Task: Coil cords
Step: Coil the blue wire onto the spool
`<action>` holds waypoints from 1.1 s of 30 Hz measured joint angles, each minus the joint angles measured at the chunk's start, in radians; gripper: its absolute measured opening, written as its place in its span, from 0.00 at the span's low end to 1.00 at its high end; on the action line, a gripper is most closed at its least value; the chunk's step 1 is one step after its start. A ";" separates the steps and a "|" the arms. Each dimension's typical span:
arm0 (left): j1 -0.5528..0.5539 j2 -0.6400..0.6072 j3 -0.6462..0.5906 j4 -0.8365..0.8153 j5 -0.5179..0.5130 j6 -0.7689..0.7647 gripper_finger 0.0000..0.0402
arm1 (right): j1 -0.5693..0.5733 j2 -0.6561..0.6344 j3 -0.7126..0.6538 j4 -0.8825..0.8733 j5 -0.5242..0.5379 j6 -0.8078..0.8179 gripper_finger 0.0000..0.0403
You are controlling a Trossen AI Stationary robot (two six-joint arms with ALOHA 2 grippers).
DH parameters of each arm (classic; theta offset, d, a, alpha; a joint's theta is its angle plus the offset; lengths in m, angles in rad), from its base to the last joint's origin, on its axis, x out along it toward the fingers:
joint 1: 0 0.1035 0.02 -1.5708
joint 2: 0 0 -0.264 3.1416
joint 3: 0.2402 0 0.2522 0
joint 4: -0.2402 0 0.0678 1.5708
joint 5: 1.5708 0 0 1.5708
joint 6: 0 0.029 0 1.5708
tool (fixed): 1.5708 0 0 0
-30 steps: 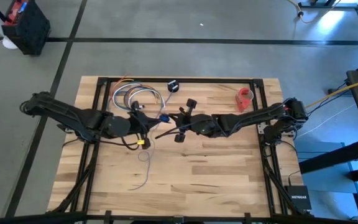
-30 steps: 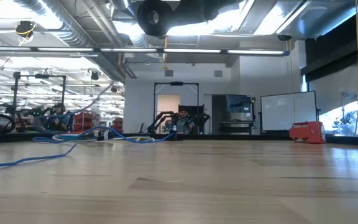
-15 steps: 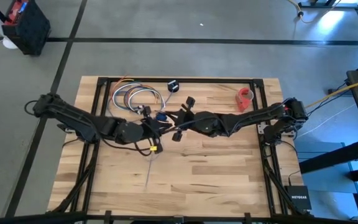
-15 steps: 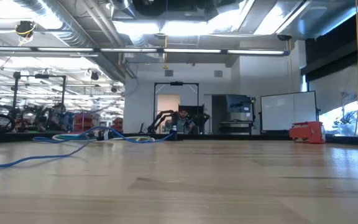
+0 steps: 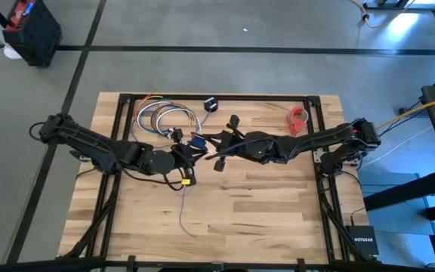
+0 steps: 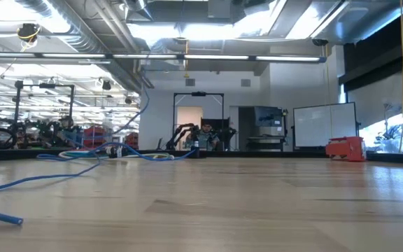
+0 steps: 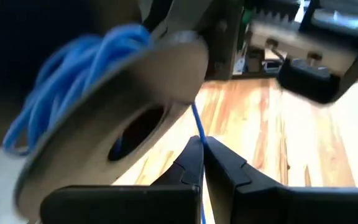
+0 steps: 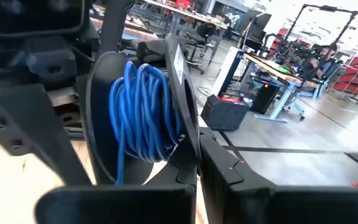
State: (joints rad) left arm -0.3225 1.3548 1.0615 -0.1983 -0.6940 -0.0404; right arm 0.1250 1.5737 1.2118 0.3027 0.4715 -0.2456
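The cord is a thin blue cable partly wound on a small black spool point(image 5: 197, 141), held above the table's middle between my two grippers. The windings point(image 8: 143, 118) show in the right wrist view, and the spool's flange point(image 7: 123, 106) in the left wrist view. The cable's loose tail point(image 5: 183, 211) lies on the table toward the near edge; its end point(image 6: 2, 218) shows in the low view. My right gripper point(image 5: 211, 145) is shut on the spool. My left gripper point(image 5: 186, 156) is shut on the cable beside it. My left gripper pinches one strand of the cable point(image 7: 196, 126) between its two fingertips, right where it leaves the spool. The fingers come from the table's left. The strand runs from the windings through the fingertips and hangs down to the table. My right gripper pinches the spool's black flange point(image 8: 188, 134) at its rim between its two fingers, coming about level from the table's right. The spool is lifted clear of the table, its flanges on edge.
A bundle of multicoloured looped wires point(image 5: 165, 117) lies at the far left, also in the low view point(image 6: 110, 151). A separate black disc point(image 5: 211, 104) lies near the far edge. A red roll point(image 5: 298, 118) lies at the far right.
My left gripper has gone toward the table's right, up to the spool. My right gripper has shifted slightly toward the far edge with the spool. The cable's tail on the table, curved before, has been drawn straighter, and one strand now rises off the table.
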 joint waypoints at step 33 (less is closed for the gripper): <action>0.006 -0.003 -0.011 -0.009 -0.017 0.072 0.05 | 0.032 -0.085 0.009 -0.136 0.060 0.032 0.02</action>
State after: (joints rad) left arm -0.3168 1.3518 1.0508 -0.2076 -0.7109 0.0320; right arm 0.1566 1.4891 1.2211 0.1669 0.5312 -0.2134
